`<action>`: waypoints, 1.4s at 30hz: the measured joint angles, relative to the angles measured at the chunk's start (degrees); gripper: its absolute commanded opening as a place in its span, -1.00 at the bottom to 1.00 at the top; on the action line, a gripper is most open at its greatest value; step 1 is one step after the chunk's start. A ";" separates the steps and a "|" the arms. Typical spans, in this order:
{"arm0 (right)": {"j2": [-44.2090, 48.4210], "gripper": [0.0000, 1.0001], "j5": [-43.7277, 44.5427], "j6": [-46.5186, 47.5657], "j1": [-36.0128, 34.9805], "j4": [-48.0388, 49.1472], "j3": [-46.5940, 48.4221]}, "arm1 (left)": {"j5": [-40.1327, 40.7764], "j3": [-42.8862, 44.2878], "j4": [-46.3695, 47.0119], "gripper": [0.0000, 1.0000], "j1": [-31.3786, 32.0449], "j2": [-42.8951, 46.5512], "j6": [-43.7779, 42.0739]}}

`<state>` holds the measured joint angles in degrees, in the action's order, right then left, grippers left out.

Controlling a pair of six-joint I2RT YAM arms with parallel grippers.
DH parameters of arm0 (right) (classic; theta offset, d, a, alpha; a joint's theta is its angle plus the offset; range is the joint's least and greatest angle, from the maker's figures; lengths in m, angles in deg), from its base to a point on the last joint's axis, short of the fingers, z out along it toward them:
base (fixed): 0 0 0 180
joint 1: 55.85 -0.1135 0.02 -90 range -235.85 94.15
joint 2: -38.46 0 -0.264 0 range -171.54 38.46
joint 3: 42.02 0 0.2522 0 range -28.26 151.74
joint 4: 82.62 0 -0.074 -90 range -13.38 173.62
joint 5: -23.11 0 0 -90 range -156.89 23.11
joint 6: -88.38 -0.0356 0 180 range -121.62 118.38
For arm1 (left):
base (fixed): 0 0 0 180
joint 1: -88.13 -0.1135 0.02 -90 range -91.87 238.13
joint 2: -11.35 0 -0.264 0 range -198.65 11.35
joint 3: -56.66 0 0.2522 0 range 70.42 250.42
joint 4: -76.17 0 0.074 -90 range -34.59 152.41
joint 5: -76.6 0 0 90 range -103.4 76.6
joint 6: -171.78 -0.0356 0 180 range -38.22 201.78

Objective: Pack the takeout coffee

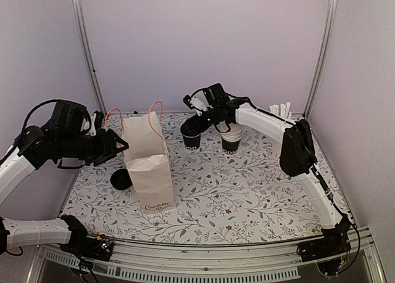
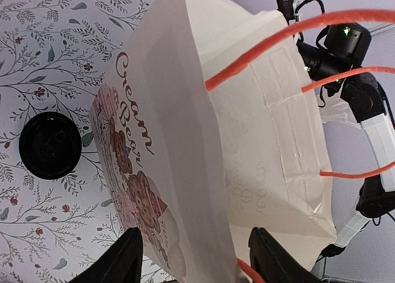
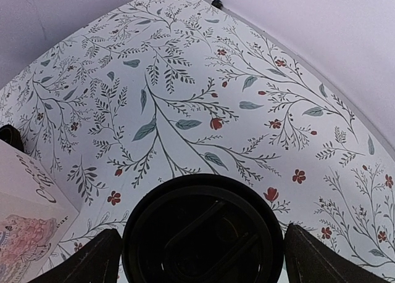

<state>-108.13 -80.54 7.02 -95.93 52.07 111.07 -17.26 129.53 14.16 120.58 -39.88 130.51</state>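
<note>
The takeout coffee [image 1: 191, 137], a small paper cup with a black lid [image 3: 202, 233], stands at the back of the table, right of the bag. My right gripper [image 1: 193, 126] hangs over it, open, with one finger on each side of the lid in the right wrist view [image 3: 202, 258]. A white paper bag [image 1: 150, 166] with orange handles [image 2: 278, 36] stands upright left of centre. My left gripper [image 1: 120, 146] is open at the bag's top left edge. In the left wrist view [image 2: 200, 258] the bag's wall [image 2: 185, 110] runs between the parted fingers.
A loose black lid [image 1: 120, 180] lies on the floral tablecloth [image 1: 247, 196] just left of the bag's foot [image 2: 49, 145]. A taller stack of lidless cups [image 1: 232, 136] stands right of the coffee. Pale sticks [image 1: 281, 110] are at the back right corner.
</note>
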 measured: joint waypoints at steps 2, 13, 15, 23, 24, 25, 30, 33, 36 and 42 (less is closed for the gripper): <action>-0.13 0.77 0.00 -0.07 0.00 0.02 0.00 | 0.00 0.00 0.02 0.23 0.00 0.00 -0.31; -0.17 0.66 0.42 0.24 -0.09 0.11 0.00 | 0.00 -0.04 0.83 0.24 0.00 0.00 -1.11; -0.17 0.63 0.92 0.42 -0.17 0.11 0.00 | 0.00 -0.04 0.83 0.23 0.00 0.02 -1.14; -0.15 0.49 1.36 1.20 -0.74 0.28 -0.26 | 0.02 -0.46 0.83 0.24 0.00 1.11 -1.16; 0.04 0.49 1.36 1.25 -0.81 0.70 -0.76 | 0.00 -0.48 0.85 0.24 0.00 1.16 -1.16; 0.52 0.49 1.40 1.33 -0.90 1.18 -1.53 | 0.02 -0.46 0.85 0.24 0.00 1.20 -1.18; 6.32 0.48 1.25 1.62 -1.42 0.31 -8.96 | 0.31 -0.48 0.85 0.24 0.00 1.31 -1.95; 12.07 0.47 0.13 1.73 -1.86 -0.68 -14.56 | 0.59 -0.46 0.85 0.24 -0.02 1.29 -2.27; 19.52 0.46 -2.03 2.47 -1.95 -1.68 -20.24 | 0.74 -0.46 0.85 0.24 -0.09 1.27 -2.54; 34.82 0.43 -5.46 4.09 -1.99 -1.68 -33.75 | 1.95 0.00 0.59 0.24 -0.13 1.25 -3.41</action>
<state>-73.31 -86.00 11.11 -97.92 50.38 77.32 -15.31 129.53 14.75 120.44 -38.63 127.10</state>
